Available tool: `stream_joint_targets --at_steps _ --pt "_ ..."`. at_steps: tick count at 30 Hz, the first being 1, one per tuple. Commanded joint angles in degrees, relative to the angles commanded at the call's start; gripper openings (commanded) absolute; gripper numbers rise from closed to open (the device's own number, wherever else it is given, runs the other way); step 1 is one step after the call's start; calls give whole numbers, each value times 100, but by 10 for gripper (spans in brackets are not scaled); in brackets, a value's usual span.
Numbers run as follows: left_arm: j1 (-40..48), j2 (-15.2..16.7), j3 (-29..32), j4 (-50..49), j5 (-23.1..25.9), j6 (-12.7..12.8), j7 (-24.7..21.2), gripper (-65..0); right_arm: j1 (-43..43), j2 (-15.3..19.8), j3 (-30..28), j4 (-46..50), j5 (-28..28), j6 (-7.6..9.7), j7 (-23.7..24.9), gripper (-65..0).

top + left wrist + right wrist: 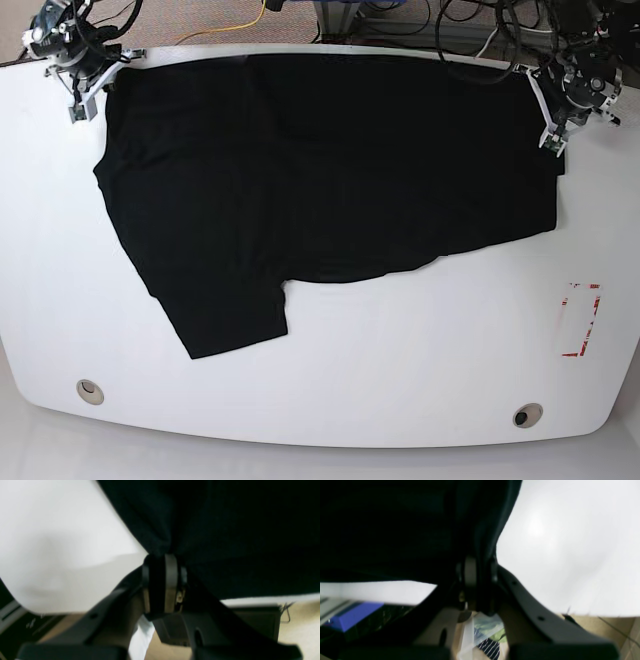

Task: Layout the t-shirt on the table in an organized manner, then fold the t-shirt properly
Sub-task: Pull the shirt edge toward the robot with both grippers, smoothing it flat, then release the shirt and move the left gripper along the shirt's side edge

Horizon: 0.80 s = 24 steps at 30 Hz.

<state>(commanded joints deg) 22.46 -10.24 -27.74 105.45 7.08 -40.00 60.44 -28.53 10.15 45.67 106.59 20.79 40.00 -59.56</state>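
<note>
Two grippers hold the t-shirt (320, 180) at its far corners. The left gripper (163, 557) has its fingers (170, 580) closed on a bunched pinch of black fabric, which spreads away beyond the fingertips. The right gripper (477, 565) is likewise clamped on cloth that fans out ahead of and to one side of its fingertips.

Step in hand, as judged: spreading the shirt flat on the table (400, 400) before folding.

1. Keep both pinches firm; loose fabric is likely to slip from between the pads.
2. Draw the two held points apart until the edge between the fingers is straight but not stretched.
3. Lower both grips evenly so the edge lies along one line.
4. Release only once the cloth rests on the tabletop.

Condition of the shirt: plain black, no print visible. It lies mostly spread across the far half of the table, with its far edge running from one pair of fingers to the other. One sleeve projects toward the near side, well away from either grip. The near edge is uneven, with soft folds in the body.
</note>
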Motion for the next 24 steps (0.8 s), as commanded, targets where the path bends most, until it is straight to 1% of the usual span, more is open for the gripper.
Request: stream_joint_targets --at_steps 4,6,7,8,9,10,11,15,16,18,20,24 --pt "35 0 0 0 0 0 0 -599 9 -9 0 -9 0 0 0 -647" --pt "35 0 9 0 0 0 0 -578 18 -9 0 0 0 0 0 -615" --pt "35 0 18 9 0 0 0 -557 18 -9 0 9 0 0 0 -591" --pt "35 0 18 18 0 0 0 -524 18 -9 0 26 0 0 0 -539" --pt "35 0 18 26 0 0 0 -506 18 -9 9 44 -9 0 0 -512" --pt "35 0 35 44 0 0 0 -465 18 -9 26 79 -44 0 0 -455" --pt "18 0 35 62 0 0 0 -411 18 -9 158 97 -18 0 0 -374" --pt "9 -9 26 246 0 0 0 -293 123 -62 519 132 -9 0 0 -185" --pt "0 -9 26 308 0 0 0 -275 185 -70 589 141 -18 0 0 -149" --pt "-62 0 18 492 0 0 0 -264 255 -70 765 220 -44 0 0 -70" --pt "-158 0 9 607 0 0 35 -264 281 -70 835 299 -18 0 0 -41" --pt "-536 35 -44 826 0 0 369 -264 448 35 826 422 -9 0 0 -38"
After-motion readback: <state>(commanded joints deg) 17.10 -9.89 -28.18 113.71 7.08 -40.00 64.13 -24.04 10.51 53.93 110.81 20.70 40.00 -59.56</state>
